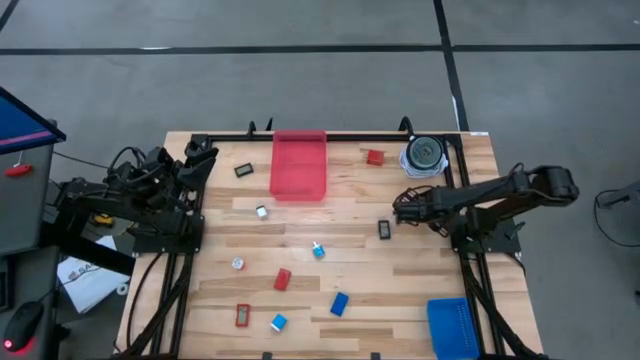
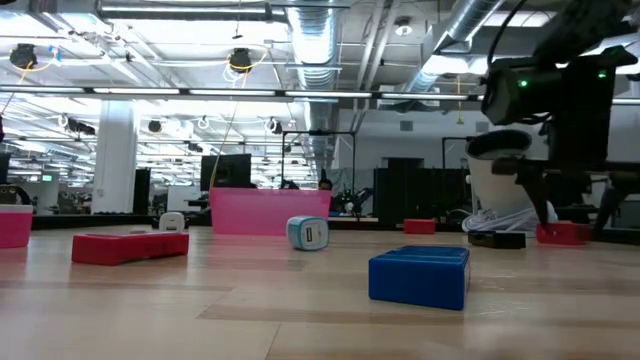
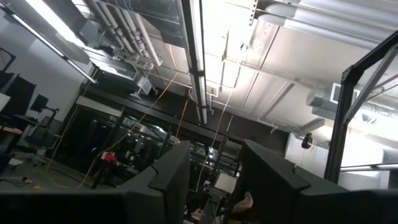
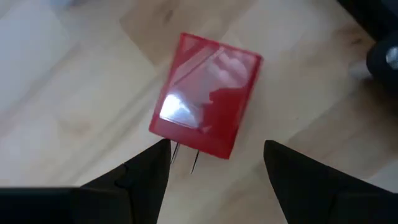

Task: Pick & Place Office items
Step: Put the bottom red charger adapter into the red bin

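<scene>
Tabletop [image 1: 400,280]: two trays, one [image 1: 299,165] at far edge centre, one [image 1: 455,328] at near right corner | disc [image 1: 424,153] at far right | office items [image 1: 283,279] scattered between.

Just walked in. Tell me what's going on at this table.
The right gripper hovers over the wooden table with its jaws open, lined up on a red block that has two metal prongs, not touching it. The left gripper waits at the table's left edge, pointing upward, holding nothing. Other small pieces lie scattered; none shows in the red tray or blue tray.
</scene>
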`<action>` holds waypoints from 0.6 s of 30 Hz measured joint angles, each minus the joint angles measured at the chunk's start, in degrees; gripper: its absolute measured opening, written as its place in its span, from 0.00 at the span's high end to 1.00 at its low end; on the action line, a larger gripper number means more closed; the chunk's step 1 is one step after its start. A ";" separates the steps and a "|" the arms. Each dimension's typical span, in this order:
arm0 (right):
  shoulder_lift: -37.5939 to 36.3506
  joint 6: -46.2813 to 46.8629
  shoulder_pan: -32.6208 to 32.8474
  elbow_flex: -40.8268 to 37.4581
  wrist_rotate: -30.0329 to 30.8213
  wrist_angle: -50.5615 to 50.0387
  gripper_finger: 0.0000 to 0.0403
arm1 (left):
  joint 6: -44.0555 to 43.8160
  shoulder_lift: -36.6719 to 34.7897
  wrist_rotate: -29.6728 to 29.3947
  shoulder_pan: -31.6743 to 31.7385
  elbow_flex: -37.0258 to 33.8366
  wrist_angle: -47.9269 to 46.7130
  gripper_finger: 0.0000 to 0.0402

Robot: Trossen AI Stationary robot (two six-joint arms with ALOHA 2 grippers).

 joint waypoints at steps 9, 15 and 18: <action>-0.77 -0.93 -2.66 0.77 0.86 1.96 0.38 | -0.96 0.00 -0.04 -0.01 -0.02 -0.01 0.64; -1.15 -2.20 -2.11 4.92 6.10 -1.51 0.38 | -0.99 0.43 -0.68 0.00 -0.04 -0.11 0.64; -1.15 -2.24 -3.88 4.92 6.25 -5.01 0.38 | -1.07 1.08 -0.87 0.00 -0.06 -0.08 0.64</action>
